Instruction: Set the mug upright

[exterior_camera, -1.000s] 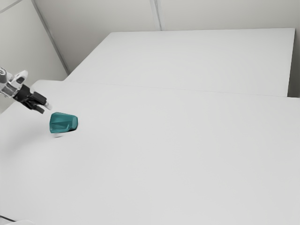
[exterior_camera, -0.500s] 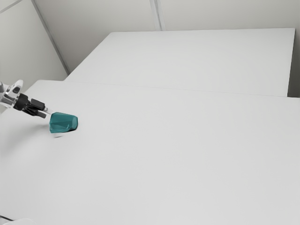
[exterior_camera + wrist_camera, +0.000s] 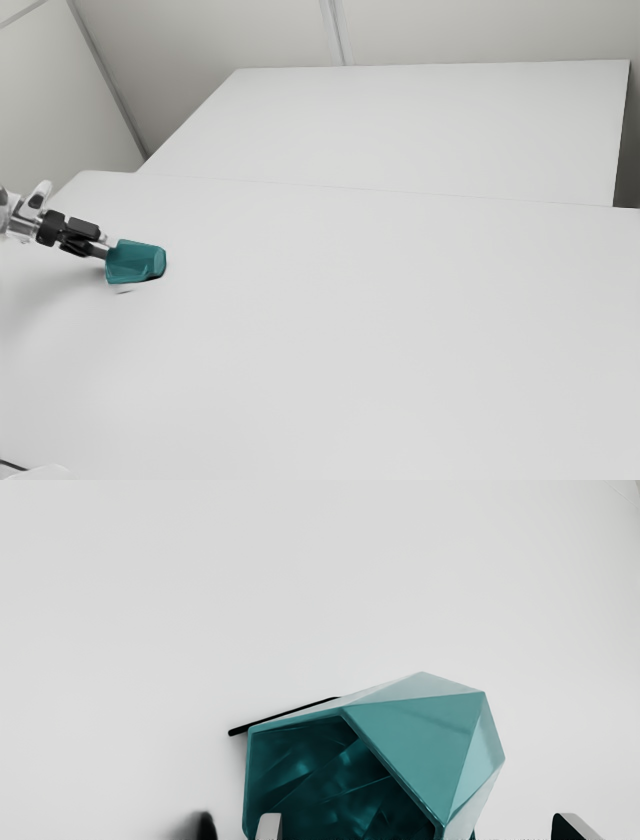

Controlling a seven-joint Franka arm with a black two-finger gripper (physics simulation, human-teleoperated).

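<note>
Mug (image 3: 136, 262) lies on its side on the tbl (image 3: 330, 330), open mouth twd the gripper (image 3: 104, 246), same spot & pose as 1 s ago. Gripper was up & off from the mug then, now it's lower w/ tips right by the mouth; fingers (image 3: 270, 827) stand wide apart, nothing held btwn them, one in front of the mouth, the other out past the mug's side. Arm (image 3: 22, 222) is behind the gripper, farther from the mug.
</note>
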